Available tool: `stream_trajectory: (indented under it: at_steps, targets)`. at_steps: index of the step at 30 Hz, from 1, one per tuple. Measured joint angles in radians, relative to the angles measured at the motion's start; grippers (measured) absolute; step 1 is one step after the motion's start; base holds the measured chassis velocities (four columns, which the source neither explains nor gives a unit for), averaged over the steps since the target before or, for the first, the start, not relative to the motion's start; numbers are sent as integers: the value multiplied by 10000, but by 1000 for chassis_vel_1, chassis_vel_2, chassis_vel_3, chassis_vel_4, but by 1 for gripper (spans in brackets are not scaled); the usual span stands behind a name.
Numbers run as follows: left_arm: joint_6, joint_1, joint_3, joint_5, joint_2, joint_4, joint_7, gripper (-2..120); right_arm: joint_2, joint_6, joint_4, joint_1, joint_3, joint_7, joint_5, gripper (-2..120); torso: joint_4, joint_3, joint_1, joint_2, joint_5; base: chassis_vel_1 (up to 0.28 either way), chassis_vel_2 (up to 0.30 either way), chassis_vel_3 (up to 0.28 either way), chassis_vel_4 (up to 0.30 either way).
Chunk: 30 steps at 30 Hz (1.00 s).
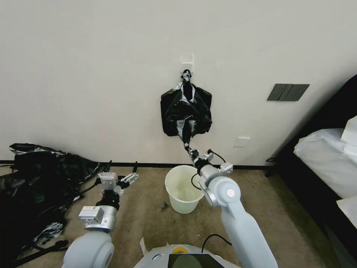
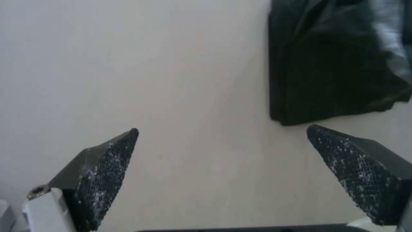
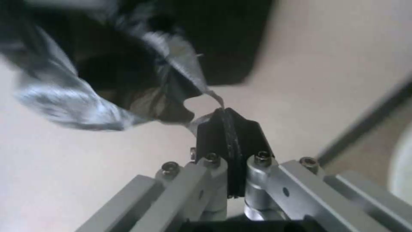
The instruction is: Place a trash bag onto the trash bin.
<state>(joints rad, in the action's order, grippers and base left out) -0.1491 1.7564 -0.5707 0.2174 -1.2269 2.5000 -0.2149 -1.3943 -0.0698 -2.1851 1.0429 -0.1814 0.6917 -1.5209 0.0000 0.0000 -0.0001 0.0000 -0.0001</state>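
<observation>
Heap of black plastic sheeting (image 1: 35,186) is lying on the carpet at far left of the head view, not part of this step.

Left gripper (image 1: 122,174) is hovering lower left of centre, well apart from the bag, fingers spread wide with nothing between them. In the left wrist view the two textured fingertips (image 2: 109,167) are framing bare wall, and the bag's lower corner is sitting upper right.

Trash bag (image 1: 186,111) is hanging centre frame from a wall hook (image 1: 186,71), bunched at the top. Trash bin (image 1: 183,188) is standing upright on the carpet just below it, mouth open and unlined.

Right gripper (image 1: 187,147) is reaching up from lower right, just above the bin rim, clamped tight on the bag's bottom tail. The right wrist view is showing the pads (image 3: 227,129) pressed together with a thin twist of film pinched at the tip.

Judgement: the step is getting the bag off the hook.
- Grip is on a thin tail only; film is flimsy, so a slow steady pull is safer than a jerk, otherwise it could stretch or slip out.
- The bunched top probably needs lifting off the hook, not dragging straight down.
- The left gripper is too far off to take a second edge and open the mouth over the rim.
</observation>
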Motion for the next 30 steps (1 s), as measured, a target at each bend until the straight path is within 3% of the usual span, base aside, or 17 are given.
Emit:
stream_trajectory:
  at_steps: [8,11,12,14,15,17,21,24,30]
  targets:
    - [43,-873,109,601,1061,-375,171,100,13,-153,125,-869,360,-50,153,0,2,0,0,0,-2,0,0,0,0]
    - [-221,-2527,474,1772,2368,-943,236,100,-18,-159,394,-1053,640,64,228,0,-2,1,0,0,-3,0,0,0,0]
    - [-221,-2527,474,1772,2368,-943,236,100,-18,-159,394,-1053,640,64,228,0,-2,1,0,0,-3,0,0,0,0]
    - [-336,-3990,844,2422,3018,-1425,280,100,-89,-157,497,-882,639,92,351,0,-3,1,2,-1,-2,0,0,0,0]
    - [-336,-3990,844,2422,3018,-1425,280,100,-89,-157,497,-882,639,92,351,0,-3,1,2,-1,-2,0,0,0,0]
    - [-470,-5182,1355,2742,3416,-1924,292,100,-138,-157,508,-504,563,76,474,0,-4,1,2,-2,0,0,0,0,0]
    - [-574,-6111,1958,2840,3609,-2330,292,100,-159,-174,454,1,445,-10,641,0,-3,1,2,-1,0,0,0,0,0]
    - [-735,-7331,2922,2851,3705,-2718,271,100,-180,-185,320,552,316,-130,798,0,-1,1,2,-2,1,0,0,0,0]
    - [-891,-8060,3672,2840,3660,-2789,255,100,-207,-187,173,1038,190,-175,932,0,0,1,1,-1,1,0,0,0,0]
